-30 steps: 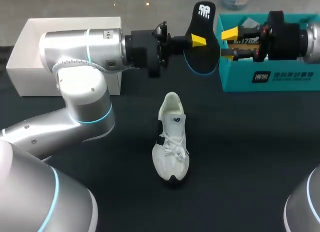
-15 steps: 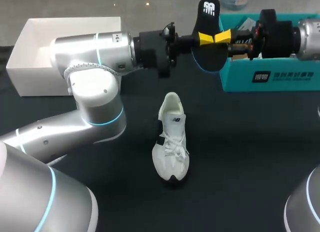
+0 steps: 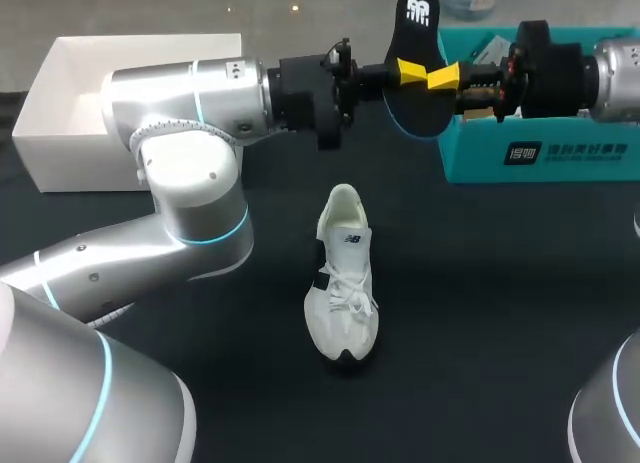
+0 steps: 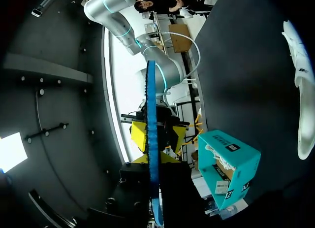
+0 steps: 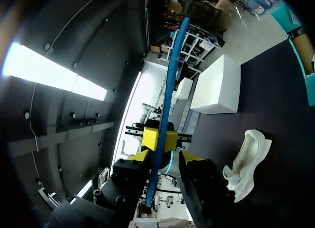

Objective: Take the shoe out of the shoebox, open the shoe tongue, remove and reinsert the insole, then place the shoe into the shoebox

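Left pincer (image 3: 405,71) clamps insole (image 3: 417,13) upright | right pincer (image 3: 443,79) spread around it | shoe (image 3: 342,283) on table (image 3: 500,333)

Insole edge-on, two grippers meeting on it!
Here is the insole (image 5: 172,75), a thin blue strip seen edge-on, running out ahead of the right gripper (image 5: 162,161) and down between its fingers. One yellow tip lies against the strip, while the other finger stands off with a gap showing. Just beyond, the left gripper (image 5: 160,138) faces in, its yellow tips pressed to the insole from both sides. Off to one side, on the dark table (image 5: 280,105), the white shoe (image 5: 246,161) lies with its laces showing, apart from the white box (image 5: 216,85). A corner of the teal box (image 5: 298,41) peeks in.
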### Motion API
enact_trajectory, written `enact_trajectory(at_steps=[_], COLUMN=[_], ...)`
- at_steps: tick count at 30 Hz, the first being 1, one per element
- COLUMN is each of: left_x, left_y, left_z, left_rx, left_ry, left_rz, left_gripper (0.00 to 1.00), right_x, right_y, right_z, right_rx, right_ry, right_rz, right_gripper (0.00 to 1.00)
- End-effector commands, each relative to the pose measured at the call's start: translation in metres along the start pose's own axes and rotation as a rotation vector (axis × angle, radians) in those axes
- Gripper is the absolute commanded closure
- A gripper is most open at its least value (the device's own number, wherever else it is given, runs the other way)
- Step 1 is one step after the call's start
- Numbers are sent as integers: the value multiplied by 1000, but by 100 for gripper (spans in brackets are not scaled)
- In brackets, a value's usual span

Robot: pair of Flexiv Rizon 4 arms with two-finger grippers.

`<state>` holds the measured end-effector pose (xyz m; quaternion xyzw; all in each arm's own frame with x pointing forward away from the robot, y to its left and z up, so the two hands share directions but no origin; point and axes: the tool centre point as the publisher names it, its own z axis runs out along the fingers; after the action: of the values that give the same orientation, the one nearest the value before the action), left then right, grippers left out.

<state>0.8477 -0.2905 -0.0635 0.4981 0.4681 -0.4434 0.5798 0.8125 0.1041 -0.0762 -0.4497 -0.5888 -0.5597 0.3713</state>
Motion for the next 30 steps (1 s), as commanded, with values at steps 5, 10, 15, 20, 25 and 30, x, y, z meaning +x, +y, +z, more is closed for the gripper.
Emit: enact_trajectory(at_steps=[5, 10, 15, 20, 25, 30], left_x=[1, 2, 3, 3, 5, 4], left_y=[2, 5, 7, 7, 6, 10], left_z=[0, -1, -2, -2, -2, -12], left_rx=[-2, -3, -4, 5, 29, 53], left_ry=[-3, 2, 5, 11, 43, 63], left_rz=[4, 7, 5, 7, 15, 26], left_gripper=[100, 100, 100, 100, 0, 0], right_x=[-2, -3, -4, -4, -4, -3], right_y=[2, 2, 3, 3, 4, 7], right_z=[3, 3, 3, 4, 4, 2], right_rx=[5, 0, -3, 1, -1, -9], right_ry=[3, 2, 3, 4, 3, 0], right_rz=[2, 4, 6, 6, 5, -2], right_gripper=[77, 79, 91, 100, 100, 100])
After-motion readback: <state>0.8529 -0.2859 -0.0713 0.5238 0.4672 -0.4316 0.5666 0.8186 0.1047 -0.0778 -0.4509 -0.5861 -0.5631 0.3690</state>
